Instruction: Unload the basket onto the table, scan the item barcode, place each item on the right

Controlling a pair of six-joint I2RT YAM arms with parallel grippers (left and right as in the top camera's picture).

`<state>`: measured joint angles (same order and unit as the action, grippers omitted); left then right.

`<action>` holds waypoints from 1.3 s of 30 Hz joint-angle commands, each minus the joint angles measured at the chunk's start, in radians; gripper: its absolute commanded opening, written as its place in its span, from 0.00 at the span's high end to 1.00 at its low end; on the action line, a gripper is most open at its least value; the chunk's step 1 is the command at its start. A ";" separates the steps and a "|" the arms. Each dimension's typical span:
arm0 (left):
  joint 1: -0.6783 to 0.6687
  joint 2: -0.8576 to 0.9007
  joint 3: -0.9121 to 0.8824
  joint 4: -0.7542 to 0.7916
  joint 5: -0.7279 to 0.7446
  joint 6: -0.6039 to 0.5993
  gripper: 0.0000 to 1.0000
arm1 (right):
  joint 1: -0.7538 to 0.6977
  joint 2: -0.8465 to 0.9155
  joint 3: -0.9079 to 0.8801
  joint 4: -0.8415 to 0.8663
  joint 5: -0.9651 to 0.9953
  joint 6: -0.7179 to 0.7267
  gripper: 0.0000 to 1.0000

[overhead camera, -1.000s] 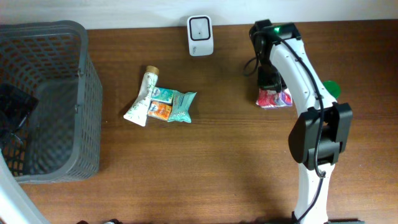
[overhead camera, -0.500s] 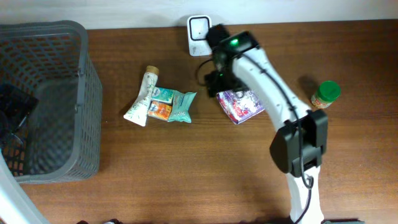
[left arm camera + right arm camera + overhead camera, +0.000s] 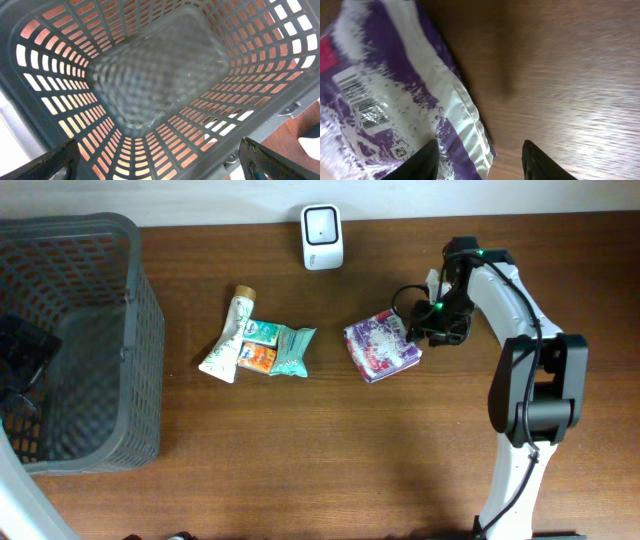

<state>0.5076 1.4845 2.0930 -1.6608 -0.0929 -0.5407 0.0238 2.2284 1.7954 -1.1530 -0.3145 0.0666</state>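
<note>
**Overhead.** The purple pouch (image 3: 380,348) lies flat on the tabletop (image 3: 400,470), right of centre. It is below and to the right of the white scanner (image 3: 322,236), which stands at the far edge, well apart from it. The right hand (image 3: 422,330) sits just beside the pouch's right edge, low over the wood. From this height I cannot tell whether it touches the pouch. Left of the pouch, a tube (image 3: 228,340) and a few small packets (image 3: 275,350) lie bunched together. A grey basket (image 3: 140,330) takes up the left side. The dark shape above it is probably the left hand (image 3: 22,360), though the picture's edge cuts off part of it.

**Left wrist.** The camera looks down into the basket, with lattice walls all round. The left hand's two fingertips (image 3: 47,162) show at the lower corners, spread wide with only the basket floor beyond them. The hand is released and holds nothing.

**Right wrist.** The pouch fills the left half of the view, with a barcode (image 3: 367,112) on a white patch facing up. The pouch's white-edged corner reaches into the gap between the right hand's fingers (image 3: 427,160). The fingers stand apart and do not pinch it, so the hand is released. Bare wood shows to the right.
</note>
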 commanded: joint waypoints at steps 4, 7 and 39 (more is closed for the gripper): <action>0.006 0.000 0.001 -0.002 0.000 -0.005 0.01 | 0.045 -0.023 0.113 -0.216 -0.067 -0.010 0.41; 0.006 0.000 0.001 -0.002 0.000 -0.005 0.01 | 0.050 -0.113 0.232 -0.342 -0.068 -0.006 0.33; 0.006 0.000 0.001 -0.002 0.000 -0.005 0.01 | -0.016 -0.435 -0.763 0.839 -0.414 0.390 0.96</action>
<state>0.5076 1.4841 2.0926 -1.6619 -0.0925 -0.5430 0.0036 1.7908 0.9382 -0.1993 -0.6769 0.6960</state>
